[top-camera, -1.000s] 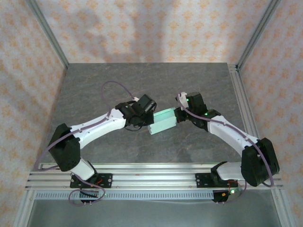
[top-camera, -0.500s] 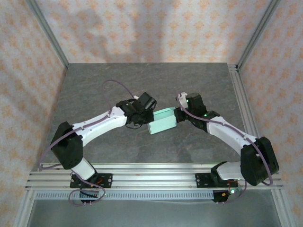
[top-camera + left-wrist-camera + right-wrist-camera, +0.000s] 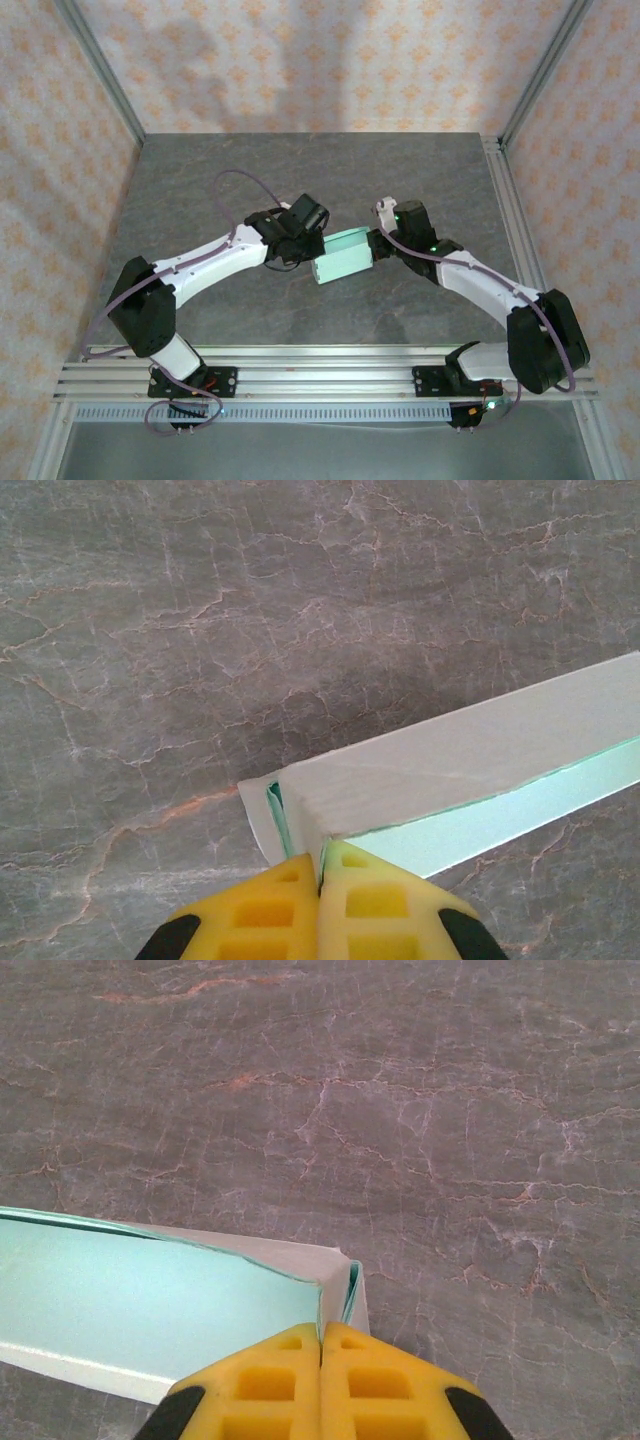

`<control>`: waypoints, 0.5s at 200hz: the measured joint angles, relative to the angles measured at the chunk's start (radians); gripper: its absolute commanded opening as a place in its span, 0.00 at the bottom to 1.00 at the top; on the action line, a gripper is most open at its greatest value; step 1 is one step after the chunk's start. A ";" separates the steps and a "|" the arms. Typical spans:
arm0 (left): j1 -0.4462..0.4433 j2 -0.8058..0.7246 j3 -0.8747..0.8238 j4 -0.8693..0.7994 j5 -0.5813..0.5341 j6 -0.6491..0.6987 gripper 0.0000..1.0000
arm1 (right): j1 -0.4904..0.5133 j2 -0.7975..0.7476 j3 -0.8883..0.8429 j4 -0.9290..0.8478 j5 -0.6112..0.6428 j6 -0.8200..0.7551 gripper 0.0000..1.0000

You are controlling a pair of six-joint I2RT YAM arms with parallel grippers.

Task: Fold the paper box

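The paper box (image 3: 343,257) is a small shallow mint-blue card box held between both arms over the middle of the grey table (image 3: 200,180). My left gripper (image 3: 309,247) is shut on the box's left end wall. In the left wrist view its yellow fingertips (image 3: 322,868) pinch the end wall of the paper box (image 3: 450,770), with a folded tab beside them. My right gripper (image 3: 376,243) is shut on the right end wall. In the right wrist view its yellow fingertips (image 3: 321,1338) clamp the thin end wall of the paper box (image 3: 150,1290), the mint inside showing to the left.
Grey marbled tabletop (image 3: 400,1110) lies under and around the box. Metal frame posts (image 3: 100,80) and patterned walls bound the table on the left, back and right. An aluminium rail (image 3: 320,375) carries both arm bases at the near edge.
Both grippers keep their grip on the box ends. The left arm's elbow has shifted slightly; the box is still in about the same place.
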 measured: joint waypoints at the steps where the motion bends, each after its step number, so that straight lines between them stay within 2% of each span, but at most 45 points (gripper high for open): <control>1: 0.000 0.000 0.000 0.001 0.000 0.000 0.00 | 0.000 0.000 -0.001 0.002 0.000 0.000 0.00; 100: -0.001 0.000 -0.037 0.045 0.007 -0.008 0.00 | 0.000 -0.032 -0.092 0.129 0.009 0.011 0.00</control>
